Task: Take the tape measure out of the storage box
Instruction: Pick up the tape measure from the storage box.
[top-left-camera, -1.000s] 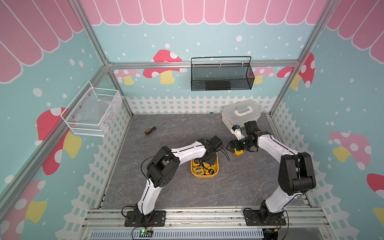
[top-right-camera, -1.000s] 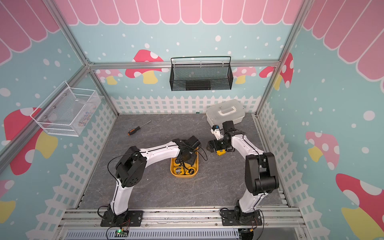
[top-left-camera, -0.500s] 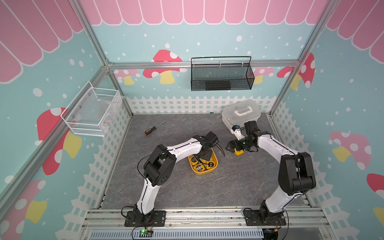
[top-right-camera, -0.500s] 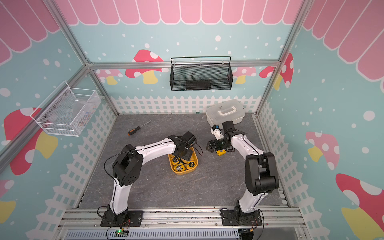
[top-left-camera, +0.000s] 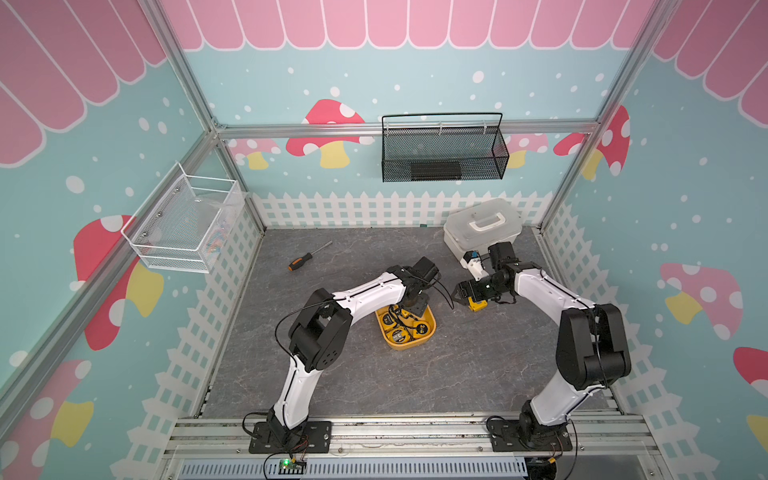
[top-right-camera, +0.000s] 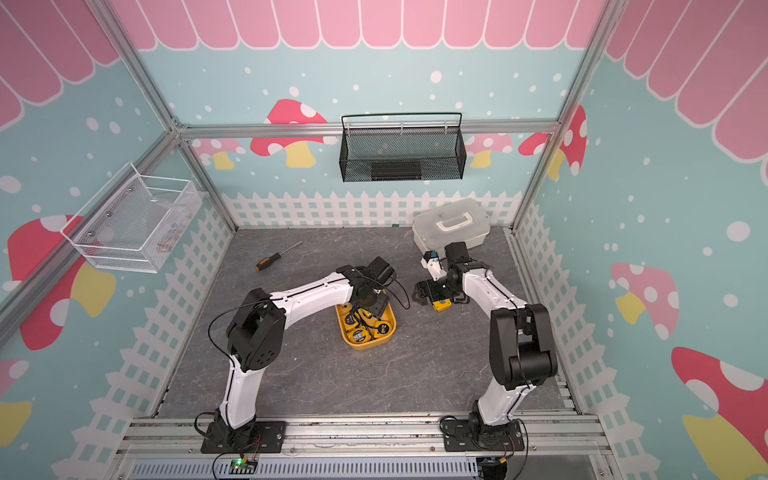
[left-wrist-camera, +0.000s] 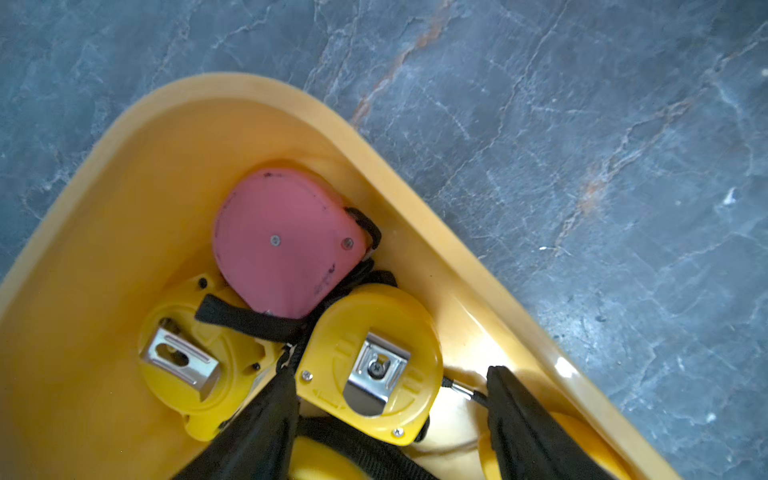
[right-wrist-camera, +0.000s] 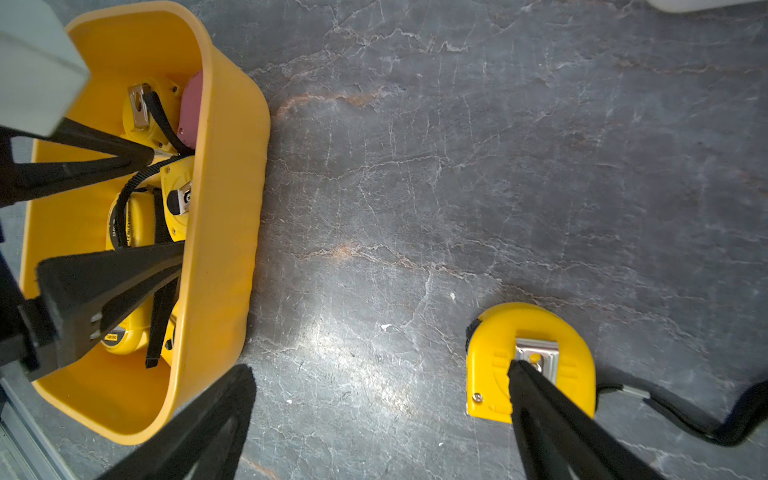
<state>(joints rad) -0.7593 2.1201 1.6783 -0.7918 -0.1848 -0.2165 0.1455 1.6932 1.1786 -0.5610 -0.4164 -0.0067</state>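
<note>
Grey marbled bench (top-left-camera: 332, 374) carries the storage box (top-left-camera: 405, 347), holding yellow tape measures (top-left-camera: 398, 334) and a pink tape measure (left-wrist-camera: 282, 241). Left claw (left-wrist-camera: 390, 372) sits inside the storage box, fingers apart, astride one clip-backed tape measure (left-wrist-camera: 374, 316) just beside the pink one. Right claw (right-wrist-camera: 380, 368) hangs outside the storage box, fingers wide apart, one tip over a loose yellow tape measure (right-wrist-camera: 540, 328) lying on the bench near the box.
</note>
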